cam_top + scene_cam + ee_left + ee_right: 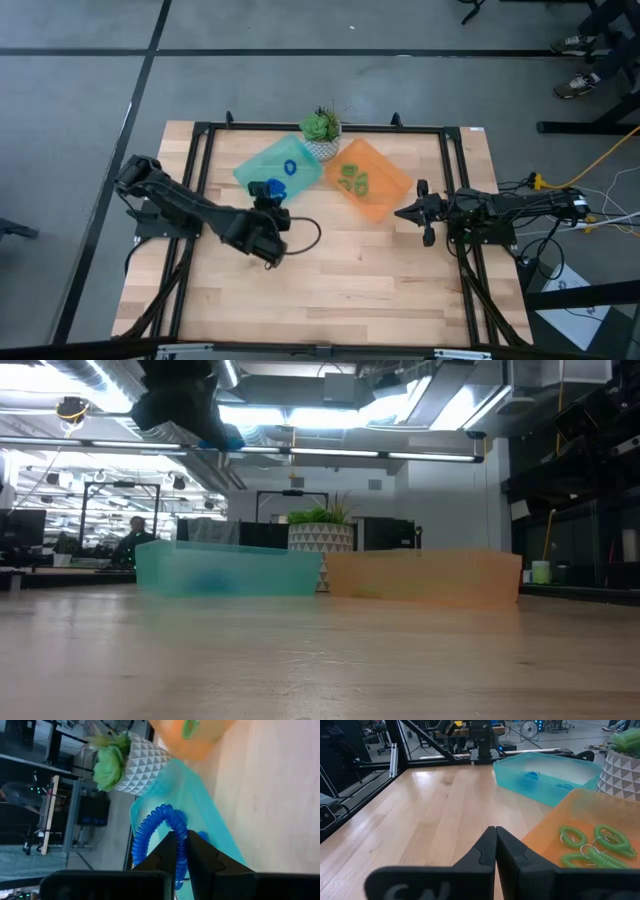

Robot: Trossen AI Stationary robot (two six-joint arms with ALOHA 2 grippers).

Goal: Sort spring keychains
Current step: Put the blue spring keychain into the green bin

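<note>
The left hand hangs over the teal tray's near edge, clenched on a blue spring keychain, probably to drop it beside the blue ones lying there. Green keychains fill the orange tray, so colours stay apart. The right hand waits clenched and empty beside it above the table.

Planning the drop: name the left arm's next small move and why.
Probably open the left tool to release the blue spring keychain it grips. It hangs over the teal tray, where other blue keychains lie; green ones fill the orange tray.
</note>
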